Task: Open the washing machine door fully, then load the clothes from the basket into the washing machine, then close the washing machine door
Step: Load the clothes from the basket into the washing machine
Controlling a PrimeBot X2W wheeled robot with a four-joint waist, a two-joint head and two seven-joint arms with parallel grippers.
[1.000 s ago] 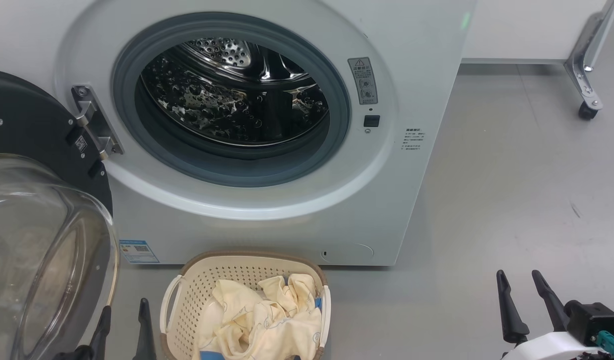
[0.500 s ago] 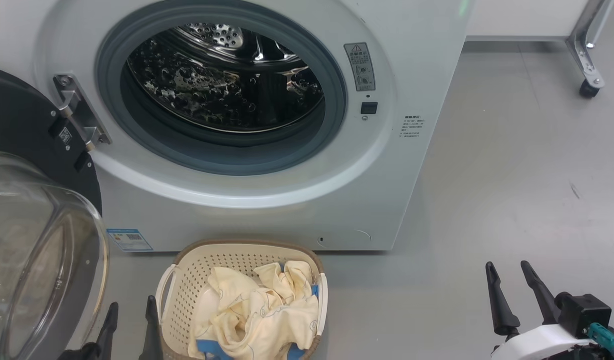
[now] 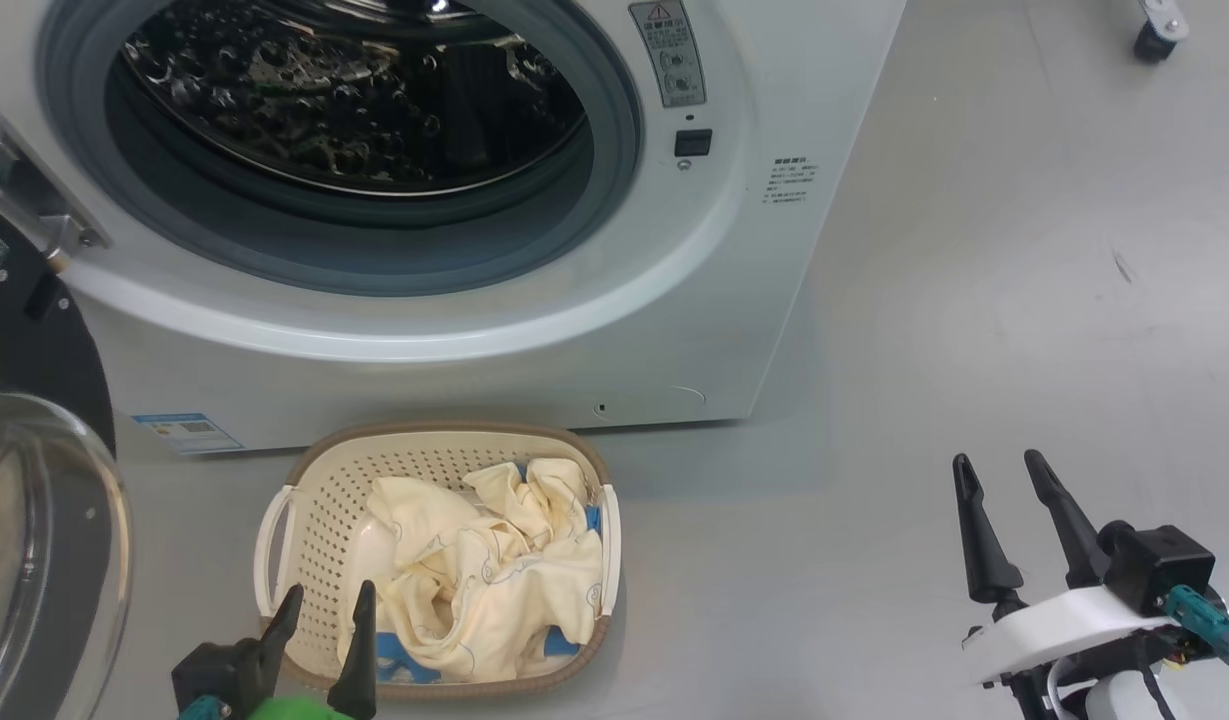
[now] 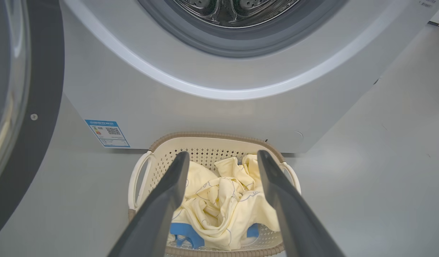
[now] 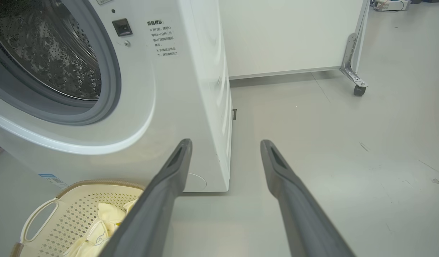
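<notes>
The washing machine point(image 3: 754, 250) stands with its round opening uncovered and the steel drum point(image 3: 354, 90) empty. The washing machine door point(image 3: 34, 560) is swung out at the left, its glass bowl facing me. The cream basket point(image 3: 314, 520) sits on the floor in front of the machine, holding the pale yellow clothes point(image 3: 494, 570) with blue trim. My left gripper point(image 3: 330, 590) is open just above the basket's near left rim. Its wrist view looks past the fingers point(image 4: 162, 214) down onto the clothes point(image 4: 223, 203). My right gripper point(image 3: 998, 460) is open over bare floor, well right of the basket.
A blue label point(image 3: 186, 432) is on the machine's lower left front. A white cabinet on a metal leg with a caster point(image 5: 358, 89) stands behind and to the right of the machine. Grey floor point(image 3: 974, 300) stretches to the right.
The head view has dropped and shifted, so machine and basket sit higher in the picture. My left gripper has moved right and forward over the basket's near rim. Both grippers stay open.
</notes>
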